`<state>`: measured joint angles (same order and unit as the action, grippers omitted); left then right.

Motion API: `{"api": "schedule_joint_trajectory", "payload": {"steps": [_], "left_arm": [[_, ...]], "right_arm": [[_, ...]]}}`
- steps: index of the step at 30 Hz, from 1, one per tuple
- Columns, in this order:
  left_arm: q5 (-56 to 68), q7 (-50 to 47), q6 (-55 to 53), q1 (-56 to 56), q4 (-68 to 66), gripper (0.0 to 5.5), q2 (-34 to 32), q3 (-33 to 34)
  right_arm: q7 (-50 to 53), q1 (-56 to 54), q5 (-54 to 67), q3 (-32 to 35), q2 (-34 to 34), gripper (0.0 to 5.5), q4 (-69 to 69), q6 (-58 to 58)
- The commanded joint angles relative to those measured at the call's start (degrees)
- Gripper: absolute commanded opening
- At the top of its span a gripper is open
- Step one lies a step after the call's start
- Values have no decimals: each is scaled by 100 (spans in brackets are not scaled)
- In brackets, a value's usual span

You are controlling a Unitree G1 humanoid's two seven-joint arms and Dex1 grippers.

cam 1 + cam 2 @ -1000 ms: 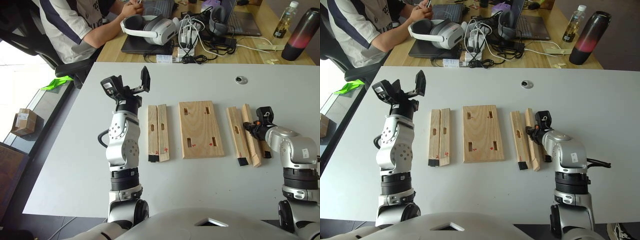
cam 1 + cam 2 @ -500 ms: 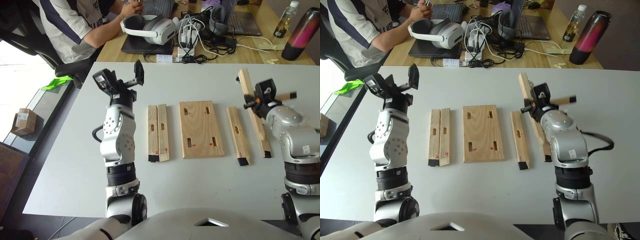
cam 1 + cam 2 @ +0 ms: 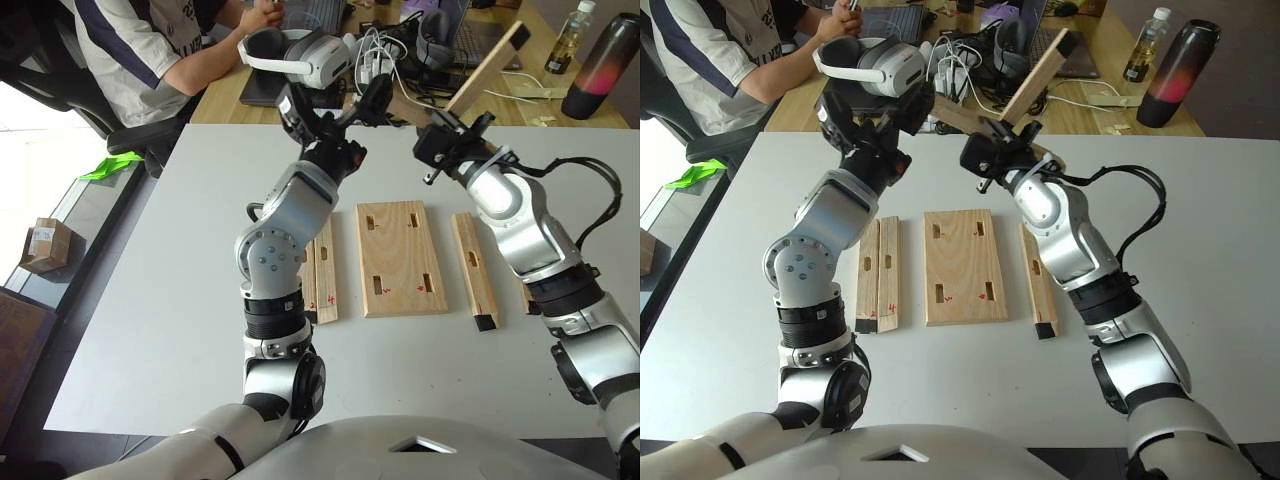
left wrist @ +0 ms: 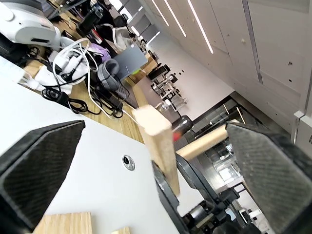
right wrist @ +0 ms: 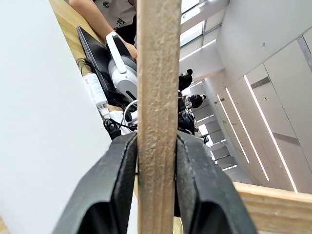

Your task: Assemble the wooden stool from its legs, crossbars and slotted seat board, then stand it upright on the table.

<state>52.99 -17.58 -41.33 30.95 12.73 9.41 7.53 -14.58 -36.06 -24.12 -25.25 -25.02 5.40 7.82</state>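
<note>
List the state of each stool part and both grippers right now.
right gripper: shut on the lifted leg, held high.
lifted leg: clamped, tilted in the air.
left gripper: open, empty, beside the lifted leg.
seat board: flat on the table, slots up, nothing fitted.
two left legs: flat, side by side, unassembled.
right leg: flat beside the seat board, unassembled.

Red handwritten marks beside the near slots of the seat board (image 3: 400,255): too small to read. Red mark at the near end of the left leg pair (image 3: 888,270): resembles "4", uncertain.
</note>
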Motion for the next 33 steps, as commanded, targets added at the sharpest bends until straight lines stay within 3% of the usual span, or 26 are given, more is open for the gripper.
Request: {"api": "schedule_joint_trajectory", "payload": {"steps": [1,3,16,28,33], "left_arm": [[62,-104,277,499,-163,540,696,-173],[82,-166,400,522,-215,540,717,-234],[58,-679,1254,431,-383,361,568,-178],[92,-763,1321,371,-389,165,523,-271],[37,-848,1462,405,-501,152,487,-160]], "right_arm": [[11,-22,-249,-150,247,103,-24,-321],[32,-2,-340,-163,350,103,-24,-428],[107,161,-643,-20,563,103,-46,-714],[143,164,-713,53,739,103,-23,-777],[159,230,-762,-18,827,103,-40,-806]]}}
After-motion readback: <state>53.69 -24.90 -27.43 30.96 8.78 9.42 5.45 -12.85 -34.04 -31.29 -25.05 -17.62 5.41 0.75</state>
